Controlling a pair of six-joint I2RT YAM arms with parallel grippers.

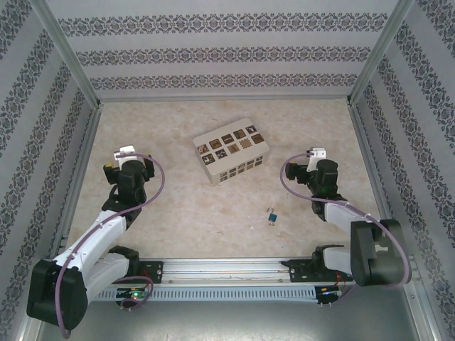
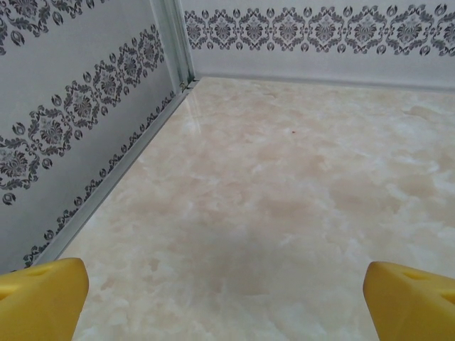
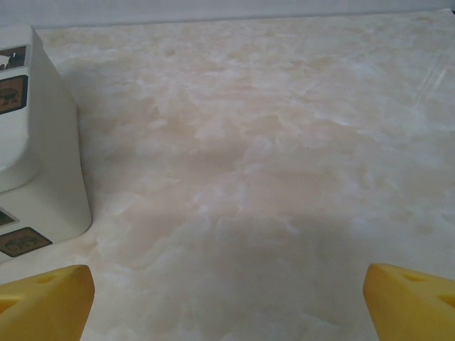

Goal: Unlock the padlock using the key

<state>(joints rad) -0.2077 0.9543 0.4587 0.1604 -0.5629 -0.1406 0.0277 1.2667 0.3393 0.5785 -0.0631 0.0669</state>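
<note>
The padlock (image 1: 273,217), a tiny blue-bodied lock with a silvery part, lies on the marbled table floor (image 1: 178,213) between the two arms, toward the near edge. Just to its left lies a tiny thin piece (image 1: 252,227), possibly the key, too small to tell. My left gripper (image 1: 122,158) hovers at the left, far from the lock; in its wrist view the left gripper (image 2: 227,298) is open over bare floor, its yellow fingertips (image 2: 43,298) wide apart. My right gripper (image 1: 316,160) is up and to the right of the lock, and in its wrist view the right gripper (image 3: 227,298) is open with nothing between the fingertips (image 3: 409,302).
A cream box (image 1: 233,150) with dark brown patterned squares stands mid-table, and its corner (image 3: 35,142) sits at the left of the right wrist view. Patterned walls (image 1: 213,53) enclose the table on three sides. A metal rail (image 1: 227,268) runs along the near edge.
</note>
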